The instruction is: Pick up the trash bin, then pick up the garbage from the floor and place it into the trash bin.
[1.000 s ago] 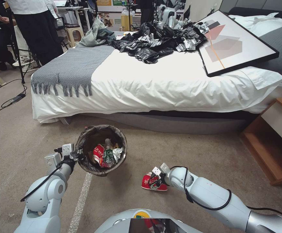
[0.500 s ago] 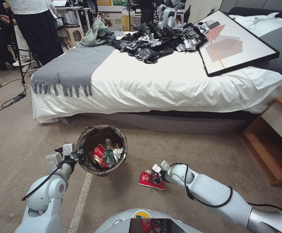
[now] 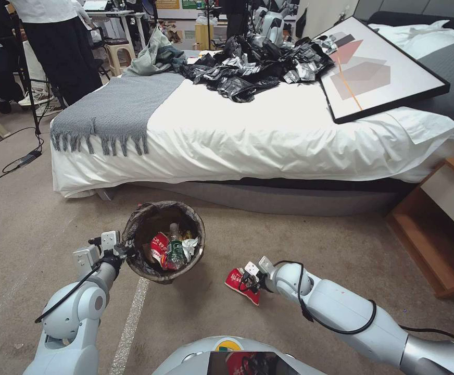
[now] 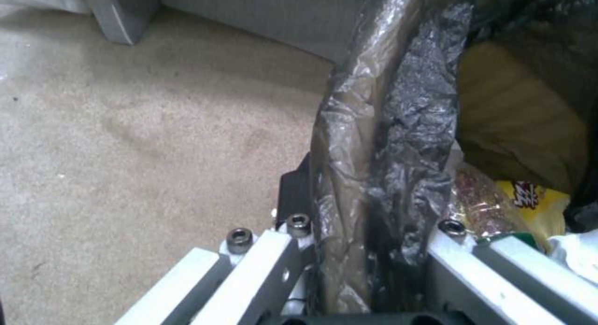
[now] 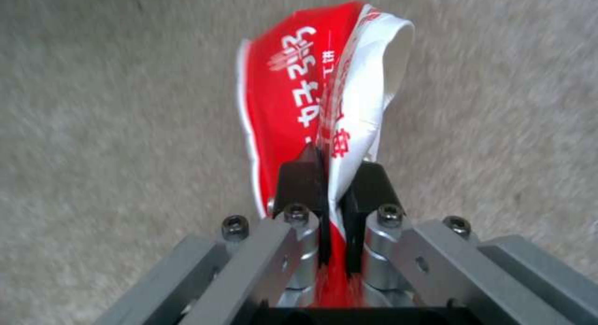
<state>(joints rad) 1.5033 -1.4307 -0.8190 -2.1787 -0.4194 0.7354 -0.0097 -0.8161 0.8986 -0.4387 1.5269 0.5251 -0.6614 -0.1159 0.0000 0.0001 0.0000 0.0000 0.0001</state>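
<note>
Since a second ago your right gripper (image 3: 249,281) closed on the red-and-white snack bag (image 3: 241,285) on the floor beside the trash bin (image 3: 163,240); left gripper (image 3: 118,251) stayed pinching its rim. Lift and drop remained.

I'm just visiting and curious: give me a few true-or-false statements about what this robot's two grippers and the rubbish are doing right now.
1. The right gripper pinches a red-and-white snack bag. True.
2. The left gripper hangs free. False: it clamps the bag-lined rim of the small round trash bin.
3. The bin is empty. False: a clear bottle with green label and wrappers lie inside.
4. A framed picture lies on the white bed. True.
</note>
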